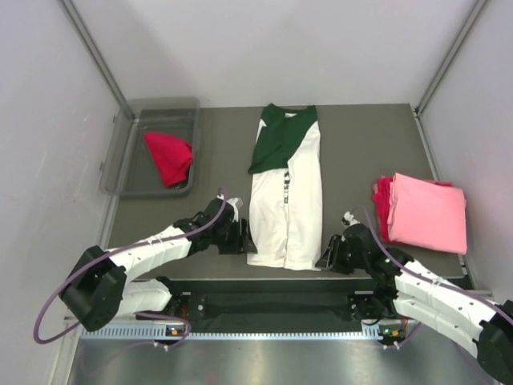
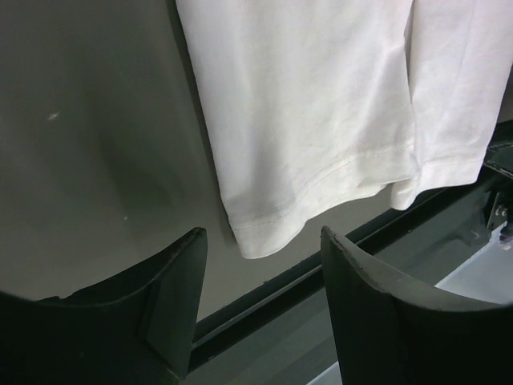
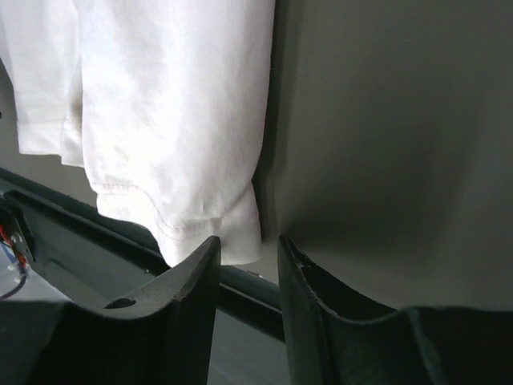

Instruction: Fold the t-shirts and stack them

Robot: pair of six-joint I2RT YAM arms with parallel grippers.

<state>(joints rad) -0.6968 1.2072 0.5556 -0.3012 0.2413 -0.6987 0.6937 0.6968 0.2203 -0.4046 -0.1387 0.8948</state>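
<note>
A white t-shirt [image 1: 286, 200] with a dark green top, folded into a long strip, lies in the middle of the table. My left gripper [image 1: 244, 241] stands at its near-left hem corner, jaws open and nothing between them. In the left wrist view the white t-shirt's [image 2: 304, 120] corner lies just beyond the left gripper [image 2: 263, 234]. My right gripper [image 1: 327, 258] stands at the near-right corner. In the right wrist view the right gripper's [image 3: 248, 241] jaws are narrow but apart, with the white hem [image 3: 168, 120] just ahead of the tips. A folded pink t-shirt [image 1: 426, 212] lies on a red t-shirt [image 1: 380, 204] at the right.
A clear grey bin [image 1: 128, 148] at the back left holds a crumpled red t-shirt [image 1: 169, 157]. The table's dark front rail [image 1: 280, 281] runs just on the near side of both grippers. White walls close in the left, right and far sides.
</note>
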